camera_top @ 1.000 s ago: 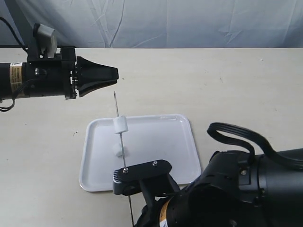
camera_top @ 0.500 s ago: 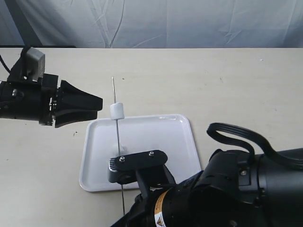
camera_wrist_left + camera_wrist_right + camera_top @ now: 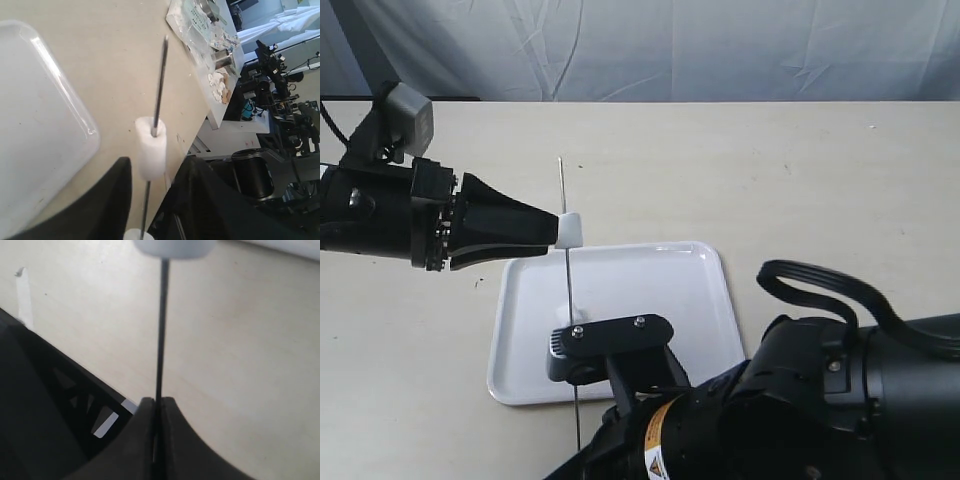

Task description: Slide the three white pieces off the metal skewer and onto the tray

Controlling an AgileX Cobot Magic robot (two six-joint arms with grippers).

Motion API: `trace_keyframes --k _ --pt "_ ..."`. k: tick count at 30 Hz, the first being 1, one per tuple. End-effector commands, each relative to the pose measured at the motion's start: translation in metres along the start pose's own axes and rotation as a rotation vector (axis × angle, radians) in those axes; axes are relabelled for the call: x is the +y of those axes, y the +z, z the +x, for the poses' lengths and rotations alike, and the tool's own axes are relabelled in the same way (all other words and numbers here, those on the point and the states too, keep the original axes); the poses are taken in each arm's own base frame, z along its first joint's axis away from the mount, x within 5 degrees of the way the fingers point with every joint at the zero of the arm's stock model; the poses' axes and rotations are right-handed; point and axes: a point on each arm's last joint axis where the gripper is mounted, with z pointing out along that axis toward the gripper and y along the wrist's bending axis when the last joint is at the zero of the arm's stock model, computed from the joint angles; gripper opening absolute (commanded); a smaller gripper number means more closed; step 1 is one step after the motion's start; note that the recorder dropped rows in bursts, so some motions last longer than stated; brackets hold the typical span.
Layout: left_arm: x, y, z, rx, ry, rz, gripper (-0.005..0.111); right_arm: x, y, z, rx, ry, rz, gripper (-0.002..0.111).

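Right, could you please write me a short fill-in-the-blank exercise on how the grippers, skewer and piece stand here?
1. The right gripper is ___ on the skewer.
2. The left gripper is ___ around the piece.
3. In the exterior view, ___ piece shows on the skewer.
Missing words: shut; open; one.

Under me lies a pale beige matt tabletop (image 3: 820, 170), with a tiny dark speck (image 3: 478, 283) on it towards the left of the exterior view. Behind it hangs a crumpled grey-blue cloth backdrop (image 3: 720, 50). In my left wrist view I see a clear plastic packet (image 3: 192, 22) at the table's edge, a small pile of white crumbly scraps (image 3: 218, 85) just beside it, and black stands and gear (image 3: 272, 65) beyond the table
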Motion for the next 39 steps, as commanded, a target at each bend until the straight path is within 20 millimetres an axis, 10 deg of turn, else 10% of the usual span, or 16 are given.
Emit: trace_keyframes --k 1,39 --pt "-0.0037 0.0001 -0.0015 -0.031 0.004 0.022 0.038 0.0002 -0.0006 -0.0013 -0.017 0.004 -0.01 -0.001" --pt "-0.0031 0.0076 -0.0013 -0.034 0.038 -0.018 0.038 0.0008 -0.0006 -0.0016 -0.021 0.016 -0.016 -0.001"
